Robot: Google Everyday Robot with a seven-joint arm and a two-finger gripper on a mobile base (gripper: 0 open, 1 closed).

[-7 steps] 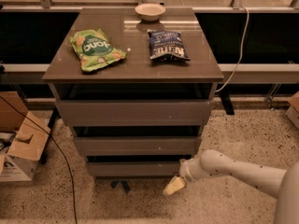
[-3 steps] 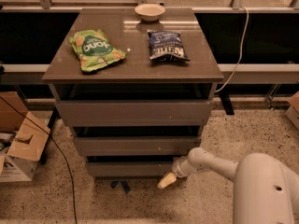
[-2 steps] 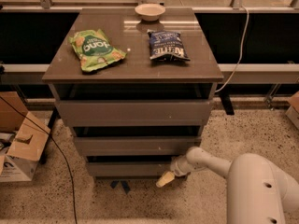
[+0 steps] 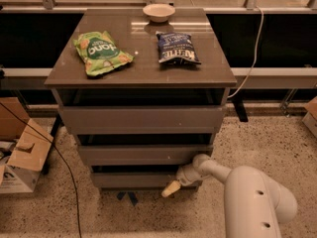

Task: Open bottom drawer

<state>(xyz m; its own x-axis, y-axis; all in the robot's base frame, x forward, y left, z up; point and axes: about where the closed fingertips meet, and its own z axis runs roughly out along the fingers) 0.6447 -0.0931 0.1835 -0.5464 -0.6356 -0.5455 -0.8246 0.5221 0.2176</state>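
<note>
The bottom drawer [image 4: 130, 180] looks rigid and handleless, so pull by its top edge. The gripper [image 4: 171, 188] is at the right of the drawer front. It is open, not gripping.

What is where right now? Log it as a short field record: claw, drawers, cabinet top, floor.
claw: low, in front of the right end of the bottom drawer; contact unclear
bottom drawer: not visibly pulled out
middle drawer: looks shut
top drawer: looks shut
cabinet top: green snack bag on the left, blue snack bag on the right, bowl at the back edge
floor, left: cardboard box
</note>
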